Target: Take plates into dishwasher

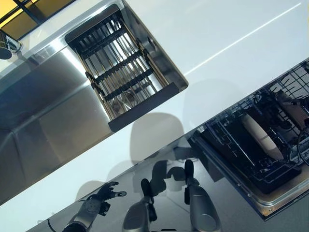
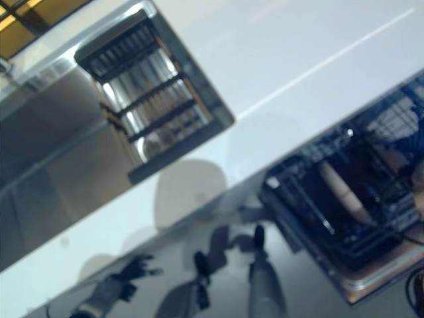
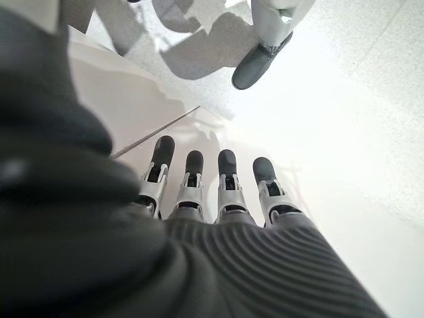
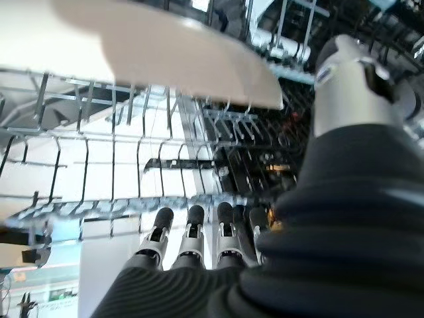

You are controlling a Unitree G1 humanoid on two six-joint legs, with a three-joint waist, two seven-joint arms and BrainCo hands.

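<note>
A cream-coloured plate [image 1: 262, 137] is standing on edge in the dark wire rack [image 1: 251, 159] of the pulled-out dishwasher [image 1: 270, 203], leaning between the tines. Seen from the head cameras it is appearing as a long, pale, slim oval with a slightly darker rim; in the right wrist view the same plate [image 4: 179, 53] is showing a broad, smooth, matte underside with a softly rounded edge, resting across the upright metal tines [image 4: 132, 165] of the rack.

The right hand [image 4: 192, 238] is sitting down among the rack wires just beside the plate, its fingers [image 4: 161, 228] lying straight in a row and its thumb [image 4: 344, 86] standing apart from them; it is gripping nothing. From the head cameras this hand is not clearly showing.

The left hand [image 1: 104, 193] is hanging low by the front of the white counter [image 1: 217, 43], well apart from the dishwasher. Its fingers [image 3: 192, 172] are lying straight and relaxed, pointing toward the pale floor [image 3: 344, 119], and are holding nothing.

On the counter, a steel sink [image 1: 43, 101] is lying beside a recessed drying grid [image 1: 120, 67] of metal bars crossed by dark rails.
</note>
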